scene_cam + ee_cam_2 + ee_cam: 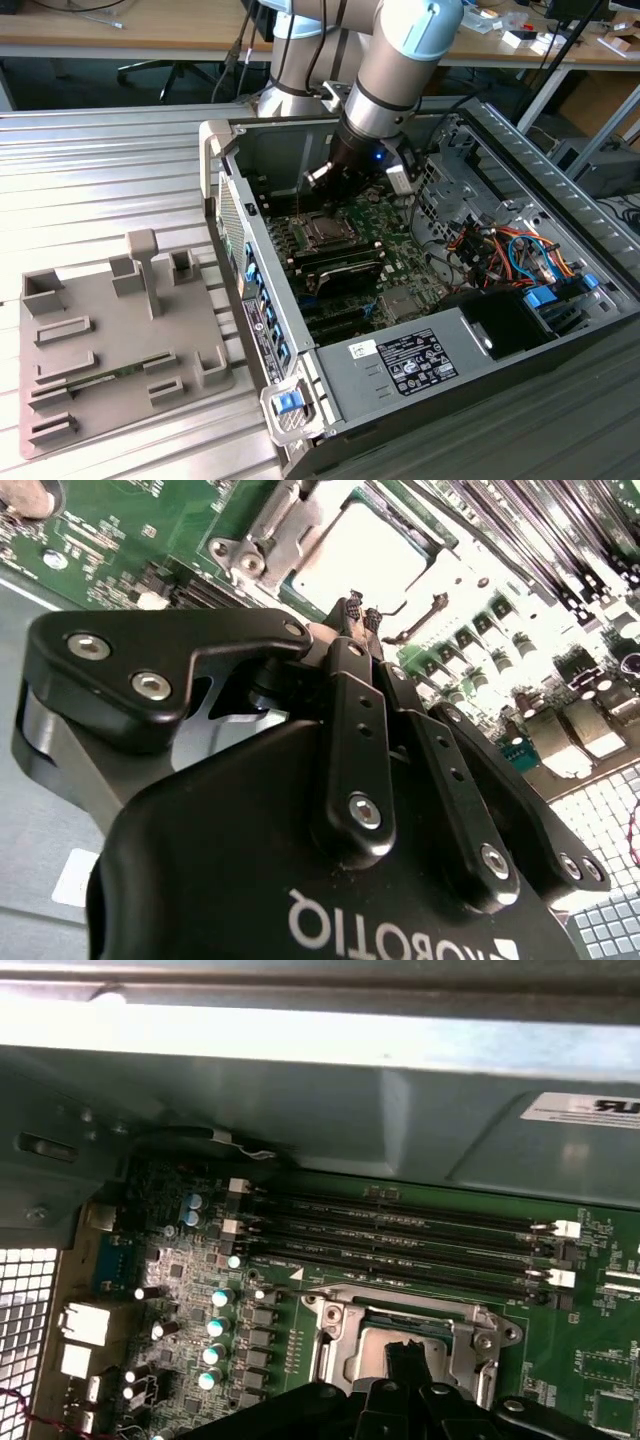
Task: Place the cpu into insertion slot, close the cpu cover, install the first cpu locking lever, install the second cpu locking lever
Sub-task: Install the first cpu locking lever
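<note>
The cpu point(355, 550) lies in the motherboard's socket with its silvery top up, also seen in the first wrist view point(375, 1348). The cpu cover point(262, 532), a silvery frame point(335, 1322), lies flat around it. My gripper point(358, 613) hangs just above the socket's edge, its two black fingers pressed together with nothing visible between them. A thin hooked locking lever point(421, 615) sits right beside the fingertips. In the exterior view the gripper point(335, 188) reaches down into the open computer case, just above the socket point(322, 230).
Memory slots point(400, 1235) run alongside the socket, and the case wall point(330, 1120) rises behind them. Capacitors point(215, 1325) stand on its other side. Cables and a drive bay point(520, 260) fill the case at the exterior view's right. A grey fixture plate point(110, 340) lies outside on the ribbed table.
</note>
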Robot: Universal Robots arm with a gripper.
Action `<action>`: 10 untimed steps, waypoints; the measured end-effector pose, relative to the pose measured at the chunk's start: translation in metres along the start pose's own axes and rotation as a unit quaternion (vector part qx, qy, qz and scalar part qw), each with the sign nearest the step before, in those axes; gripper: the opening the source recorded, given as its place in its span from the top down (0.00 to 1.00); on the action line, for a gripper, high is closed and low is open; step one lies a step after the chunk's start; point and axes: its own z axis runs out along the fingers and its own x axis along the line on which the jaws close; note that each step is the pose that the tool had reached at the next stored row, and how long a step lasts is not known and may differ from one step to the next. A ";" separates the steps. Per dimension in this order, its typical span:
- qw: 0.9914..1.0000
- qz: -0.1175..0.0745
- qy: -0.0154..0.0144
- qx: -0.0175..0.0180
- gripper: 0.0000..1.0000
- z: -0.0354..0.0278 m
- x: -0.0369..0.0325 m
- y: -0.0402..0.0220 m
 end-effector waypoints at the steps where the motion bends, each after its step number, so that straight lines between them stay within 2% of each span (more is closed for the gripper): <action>1: 1.000 0.000 0.000 0.000 0.89 0.0001 0.0011 0.0001; 10: 1.000 0.000 0.000 0.000 0.89 0.0006 0.0094 0.0010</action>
